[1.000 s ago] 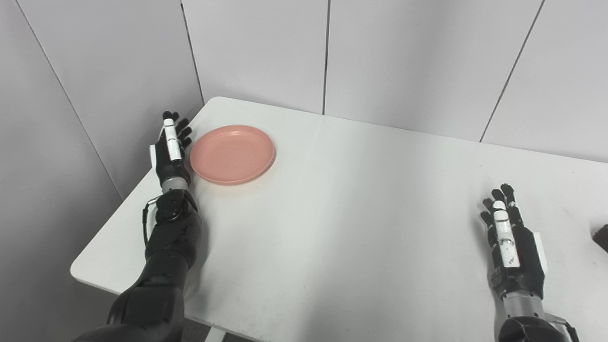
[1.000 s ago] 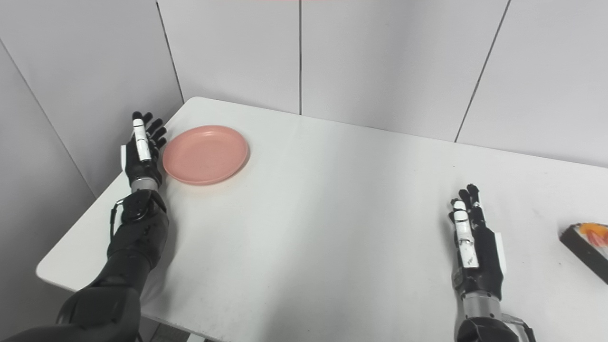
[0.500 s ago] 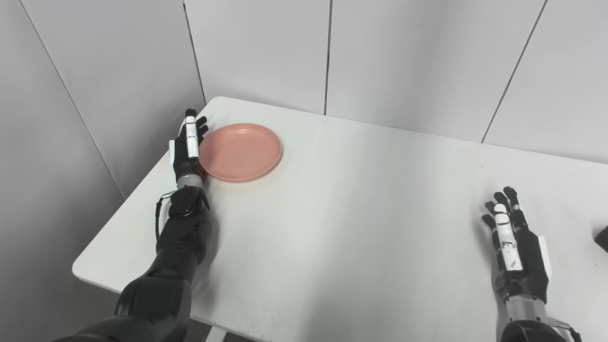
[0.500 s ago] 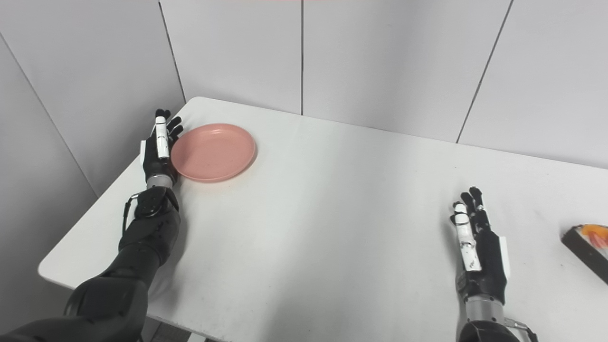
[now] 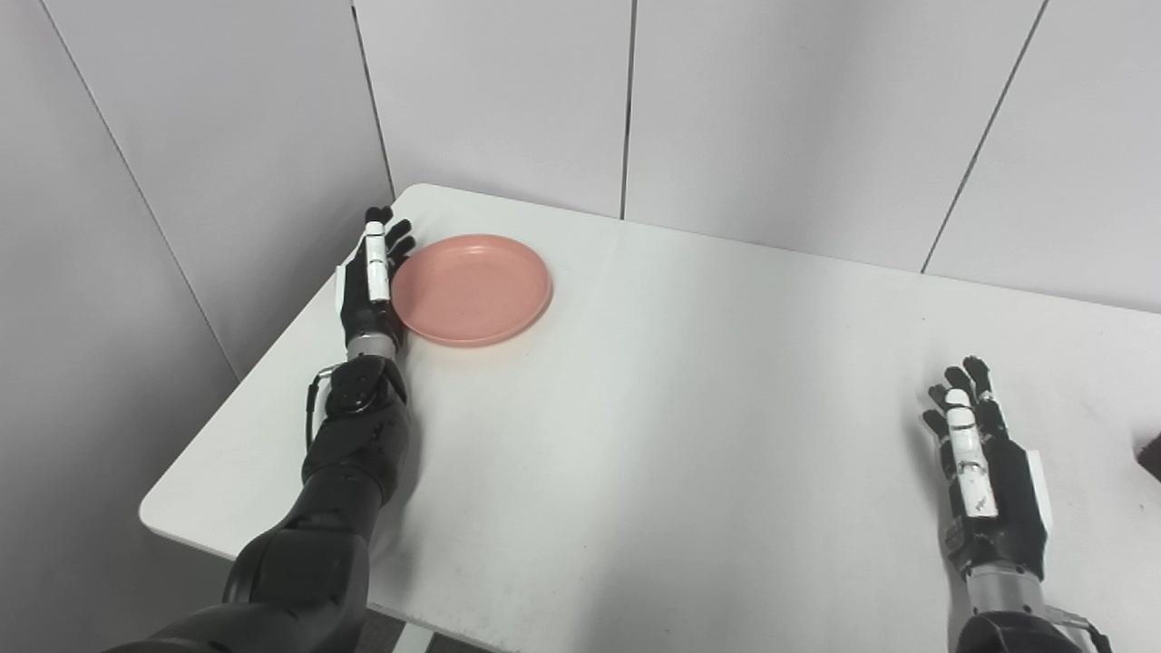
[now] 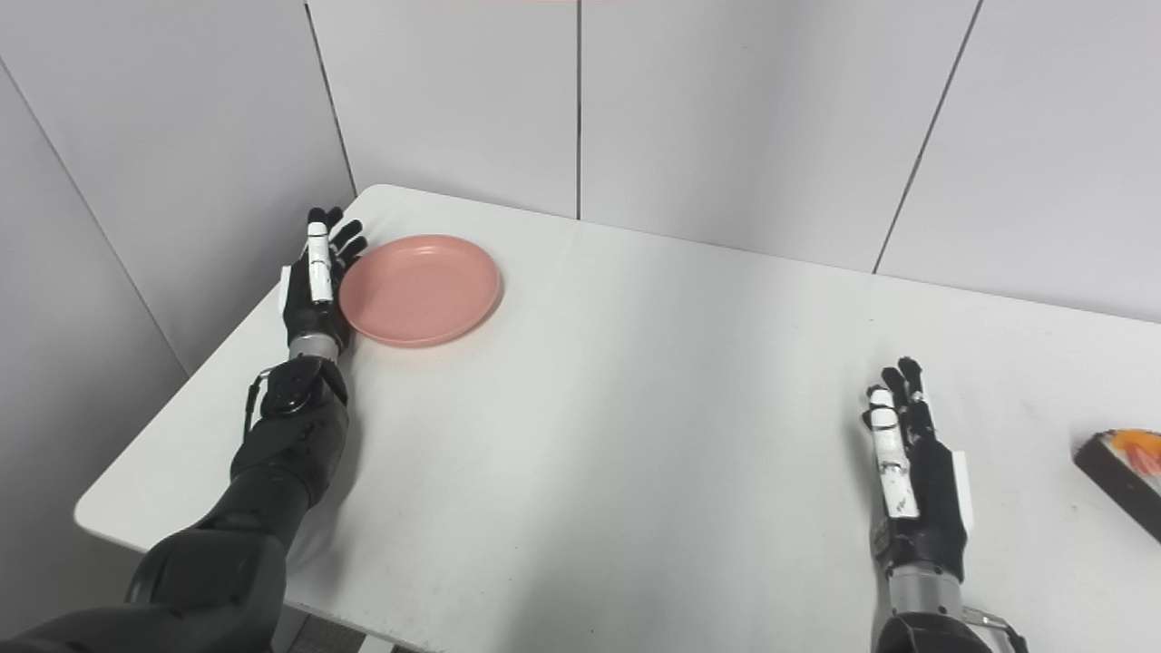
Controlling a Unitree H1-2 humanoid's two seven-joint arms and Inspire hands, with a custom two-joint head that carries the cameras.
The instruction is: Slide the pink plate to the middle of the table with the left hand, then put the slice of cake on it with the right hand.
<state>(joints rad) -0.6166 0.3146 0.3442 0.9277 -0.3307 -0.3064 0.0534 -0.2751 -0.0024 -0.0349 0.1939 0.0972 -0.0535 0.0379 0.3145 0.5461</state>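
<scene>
The pink plate [image 5: 472, 288] lies near the far left corner of the white table [image 5: 689, 408]. My left hand [image 5: 370, 286] stands edge-on with straight fingers against the plate's left rim, open and holding nothing. Near the front right, my right hand [image 5: 984, 481] rests open on the table with fingers extended. The slice of cake [image 6: 1123, 472], dark with an orange and white top, lies at the right edge of the right eye view, a short way right of that hand; only a dark sliver [image 5: 1150, 453] of it shows in the left eye view.
Grey wall panels [image 5: 726, 109] close off the back and left of the table. The table's left edge [image 5: 272, 363] runs just beside my left forearm.
My left hand has moved rightward and pushed the plate a little to the right. The right hand has stayed nearly still, and the cake has not moved.
</scene>
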